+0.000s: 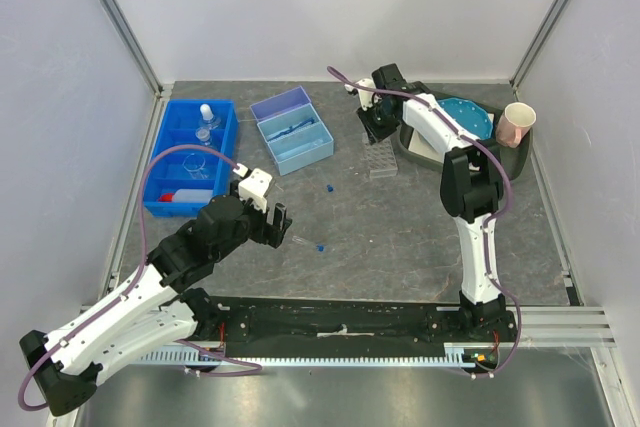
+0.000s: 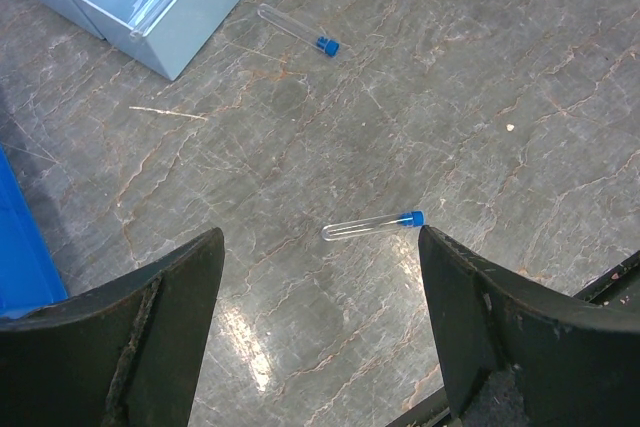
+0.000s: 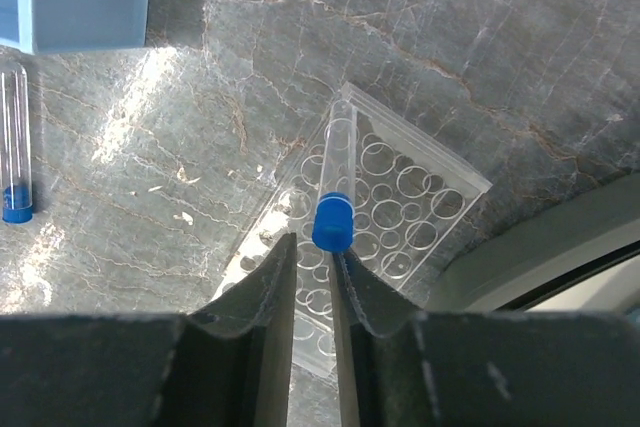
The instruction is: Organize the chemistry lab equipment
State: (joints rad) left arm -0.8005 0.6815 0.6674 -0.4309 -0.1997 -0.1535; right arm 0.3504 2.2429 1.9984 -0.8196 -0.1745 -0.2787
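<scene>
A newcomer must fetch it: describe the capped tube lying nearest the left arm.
On the grey table, look just ahead of the left arm, whose open jaws frame the spot. A clear tube with a blue cap lies flat there. Its twin lies farther off near the pale blue box, and a third tube is pinched in the right arm's jaws.

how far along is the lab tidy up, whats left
Done: the blue bin already holds a squeeze bottle and a flask. In hand: the right gripper pinches a blue-capped tube by its cap over the clear rack. Left: a loose tube lies on the table below the open left gripper, and a second tube near the light blue box.
</scene>
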